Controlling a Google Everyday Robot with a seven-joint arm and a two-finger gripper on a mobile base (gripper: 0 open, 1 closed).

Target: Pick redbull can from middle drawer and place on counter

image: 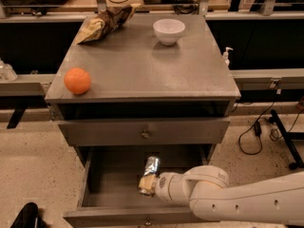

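The redbull can [152,166], slim and shiny silver, stands tilted inside the open middle drawer [111,184], near its centre. My gripper [147,180] comes in from the right on the white arm and is shut on the can's lower part, holding it over the drawer floor. The counter [142,65] is the grey cabinet top above. Between it and the open drawer is a closed grey drawer front [142,132] with a small knob.
On the counter are an orange ball [77,80] at the front left, a white bowl [168,31] at the back right and a crumpled brown bag [105,23] at the back left. Cables [259,129] lie on the floor to the right.
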